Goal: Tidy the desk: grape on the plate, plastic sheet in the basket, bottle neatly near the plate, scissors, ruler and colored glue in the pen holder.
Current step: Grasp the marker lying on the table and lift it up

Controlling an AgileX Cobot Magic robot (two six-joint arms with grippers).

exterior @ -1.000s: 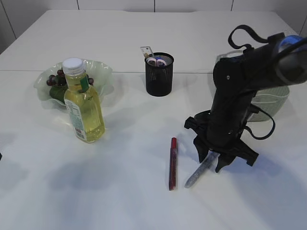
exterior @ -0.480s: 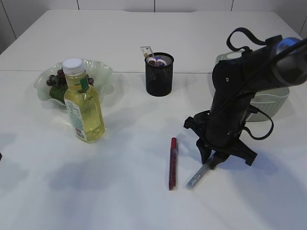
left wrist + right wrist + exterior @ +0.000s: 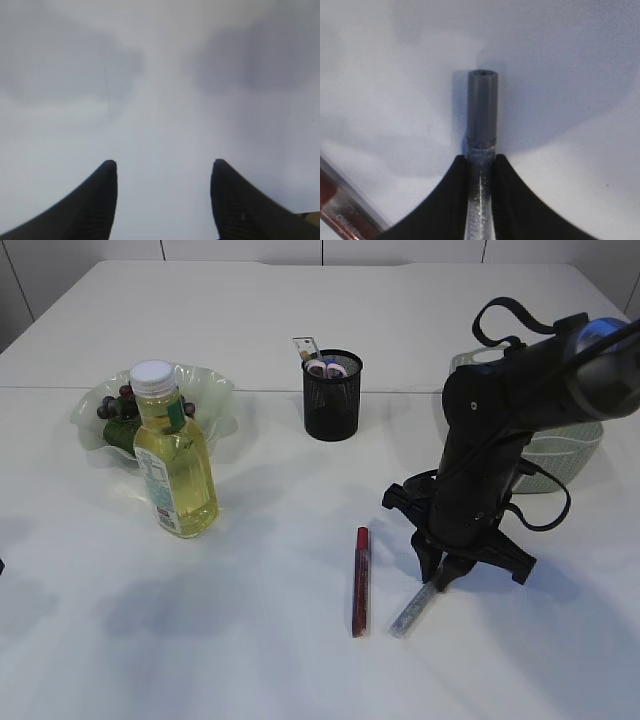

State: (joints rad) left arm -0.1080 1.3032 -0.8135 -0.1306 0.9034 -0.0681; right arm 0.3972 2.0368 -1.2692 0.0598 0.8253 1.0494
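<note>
The right gripper (image 3: 434, 577) is lowered to the white counter (image 3: 250, 640) right of centre, and the right wrist view shows its 2 fingers (image 3: 451, 200) pressed against both sides of the silver glue pen (image 3: 481, 150), clamping it near its grey cap. In the exterior view the silver glue pen (image 3: 411, 612) lies at a slant on the counter, its free end pointing toward the front edge. The red glue pen (image 3: 360, 580) lies flat just to the left of it, apart from the gripper, and its edge shows in the lower left corner of the right wrist view. The left gripper (image 3: 162, 200) is seen only in the left wrist view: its 2 fingers stand wide apart over bare counter with nothing between them. The black mesh pen holder (image 3: 331, 395) stands upright at the back centre with several items protruding from its top; they are too small to identify with certainty. The bottle (image 3: 174, 455) of yellow liquid stands upright at the left, just in front of the pale green plate (image 3: 215, 390), which holds dark grapes (image 3: 118, 405). The pale basket (image 3: 565, 455) sits at the right rear, partly hidden behind the right arm.
</note>
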